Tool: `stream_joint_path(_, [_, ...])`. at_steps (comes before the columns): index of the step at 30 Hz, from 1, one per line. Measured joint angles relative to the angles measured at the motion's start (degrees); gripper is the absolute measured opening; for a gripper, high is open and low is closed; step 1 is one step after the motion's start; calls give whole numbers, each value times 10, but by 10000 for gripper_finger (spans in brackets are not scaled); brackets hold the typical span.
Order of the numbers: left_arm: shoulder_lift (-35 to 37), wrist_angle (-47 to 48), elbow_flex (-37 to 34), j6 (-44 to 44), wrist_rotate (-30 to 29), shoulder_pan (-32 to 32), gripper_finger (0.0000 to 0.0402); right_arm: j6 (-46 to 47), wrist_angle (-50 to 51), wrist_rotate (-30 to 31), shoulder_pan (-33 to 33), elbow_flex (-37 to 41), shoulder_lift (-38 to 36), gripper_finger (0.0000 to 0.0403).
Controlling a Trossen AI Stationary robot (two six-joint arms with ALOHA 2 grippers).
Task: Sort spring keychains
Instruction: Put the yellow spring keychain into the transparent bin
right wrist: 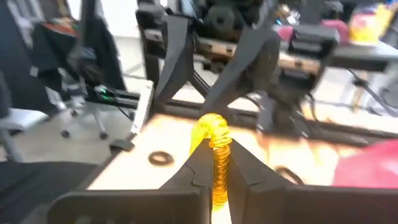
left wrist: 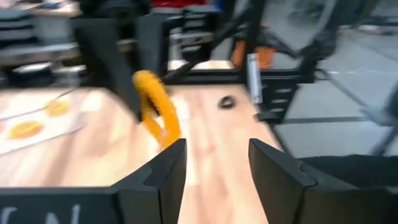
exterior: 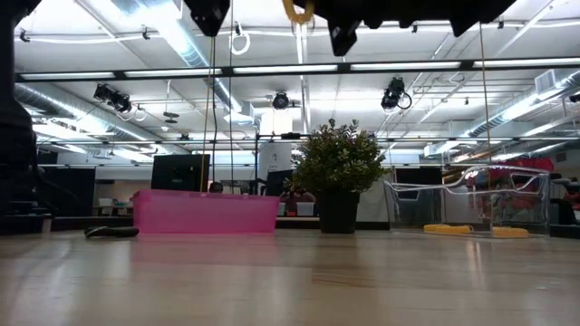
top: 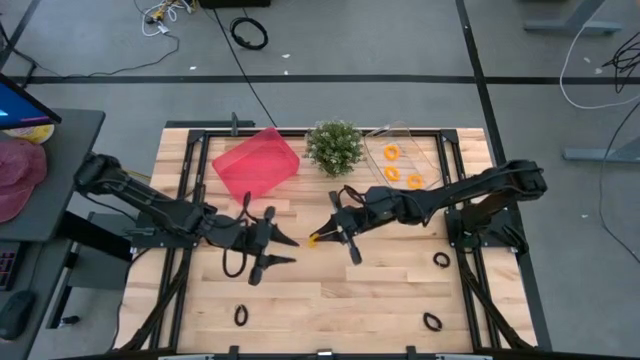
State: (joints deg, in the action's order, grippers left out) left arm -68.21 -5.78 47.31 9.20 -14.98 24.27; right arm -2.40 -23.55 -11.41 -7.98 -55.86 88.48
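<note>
Your left arm is reaching in from nine o'clock, its left gripper sitting near table centre with the fingers spread apart and gripping nothing. Your right arm is stretching in from three o'clock, elbow bent, and its right gripper is pointing toward nine o'clock, its jaws pinching an orange-yellow keychain just beside the left fingertips.
</note>
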Motion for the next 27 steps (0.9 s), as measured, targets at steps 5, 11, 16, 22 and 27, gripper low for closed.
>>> stream_joint_path(5, [25, 82, 0, 40, -119, 1, 176, 0, 91, 73, 0, 0, -30, 15])
stream_joint_path(11, [35, 148, 0, 70, -197, 1, 169, 10, 199, 211, 9, 0, -46, 15])
stream_joint_path(16, [35, 158, 0, 71, -200, 1, 165, 34, 257, 261, 36, 0, -48, 15])
stream_joint_path(22, [34, 158, 0, 72, -201, 1, 165, 61, 290, 323, 57, 9, -49, 15])
stream_joint_path(27, [34, 164, 0, 75, -200, 1, 165, 81, 297, 400, 73, 50, -77, 15])
